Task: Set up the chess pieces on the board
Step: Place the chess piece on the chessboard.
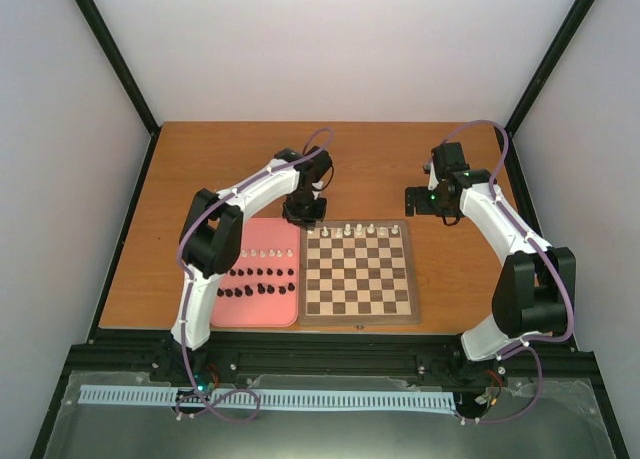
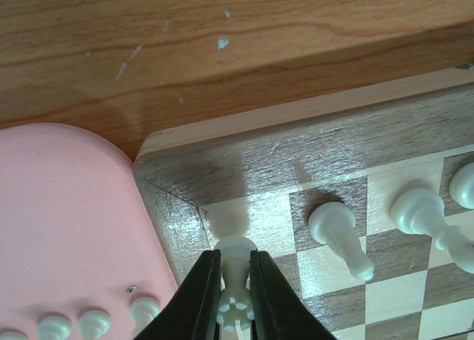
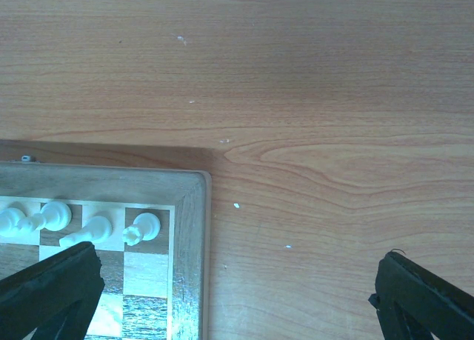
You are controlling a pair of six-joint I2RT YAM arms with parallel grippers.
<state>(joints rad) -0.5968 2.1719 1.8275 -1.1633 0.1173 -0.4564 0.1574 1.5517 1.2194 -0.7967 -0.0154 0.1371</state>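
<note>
On a brown wooden table (image 1: 200,169) lies a square wooden chessboard with brown and cream checks (image 1: 358,289). It sits just beside a pink rounded plastic tray (image 1: 250,314) on its left (their edges look to touch).

Two white-and-black robot arms reach in from the near edge. The left arm (image 1: 215,229) bends over the tray's far end. The left gripper (image 2: 233,299), with black fingers, is clamped on a small white rook (image 2: 235,260) with a notched top. That rook is upright at the board's far left corner square, a cream one; whether its base touches the wood cannot be told.

The right arm (image 1: 510,229) hangs over bare table beyond the board's far right corner. The right gripper (image 3: 237,292) has its jaws spread wide with nothing between them.

Small white chess pieces (image 1: 347,230) line the board's far row, with another white rook (image 3: 142,227) on the far right corner square. More small white pieces (image 1: 270,252) stand in a row at the tray's far end. Small black chess pieces (image 1: 255,282) sit in two rows across its middle.
</note>
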